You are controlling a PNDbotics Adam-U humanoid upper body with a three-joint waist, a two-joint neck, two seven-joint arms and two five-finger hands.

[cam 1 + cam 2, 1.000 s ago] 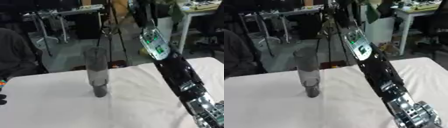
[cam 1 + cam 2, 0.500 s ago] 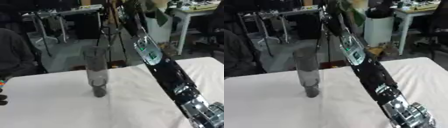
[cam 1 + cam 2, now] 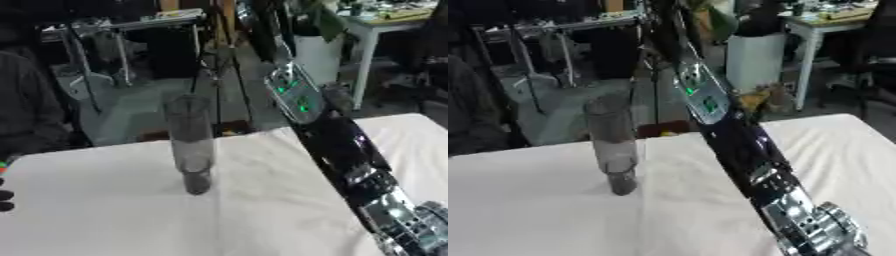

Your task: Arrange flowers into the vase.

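A tall clear glass vase (image 3: 189, 139) with a dark base stands upright on the white tablecloth (image 3: 105, 210), left of centre. My right arm (image 3: 337, 145) rises from the lower right corner past the vase's right side, up to the top edge. My right hand (image 3: 663, 18) is a dark blur up there, higher than the vase mouth and a little to its right. Green leaves (image 3: 715, 19) show beside it; what carries them I cannot make out. A dark bit of my left hand (image 3: 4, 199) shows at the left edge.
The table's far edge (image 3: 114, 146) runs just behind the vase. Beyond it stand a metal rack (image 3: 122, 45), a white bin (image 3: 754, 60) and a white desk (image 3: 385, 30). A person in dark clothes (image 3: 22, 110) sits at the far left.
My right arm has swung a little to the left, bringing its upper end closer over the vase. The vase has not moved.
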